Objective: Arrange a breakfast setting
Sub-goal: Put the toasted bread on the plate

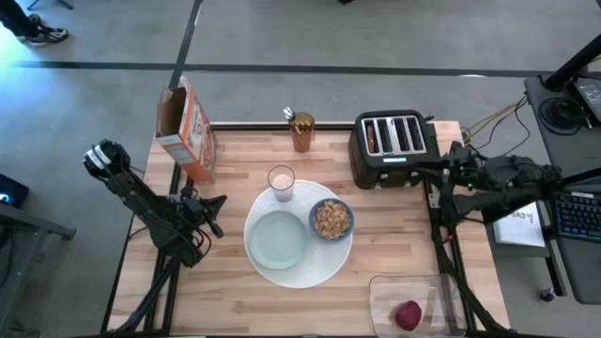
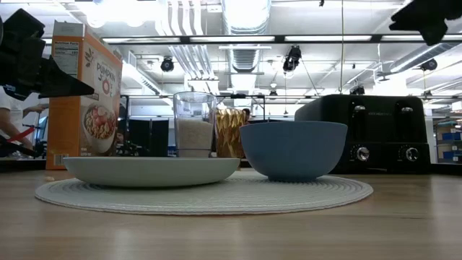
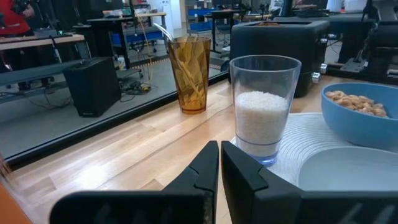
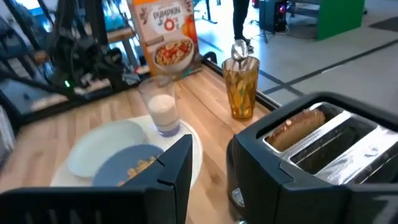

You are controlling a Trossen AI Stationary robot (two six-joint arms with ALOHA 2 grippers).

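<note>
At table's left edge: left gripper [image 1: 218,202], fingers together, empty, facing rice glass [image 1: 281,178]. At right edge beside toaster [image 1: 392,147]: right gripper [image 1: 424,170], fingers apart, empty. Between them: large placemat [image 1: 324,261] bearing green plate [image 1: 279,238], blue bowl [image 1: 331,219]; toast [image 4: 293,124] in toaster slot.

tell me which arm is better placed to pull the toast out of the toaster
Right, probably. The right gripper hangs open beside the toaster, and its wrist view looks down on the toast in a slot. The left gripper, shut, sits across the table by the plate, with the glass between.
</note>
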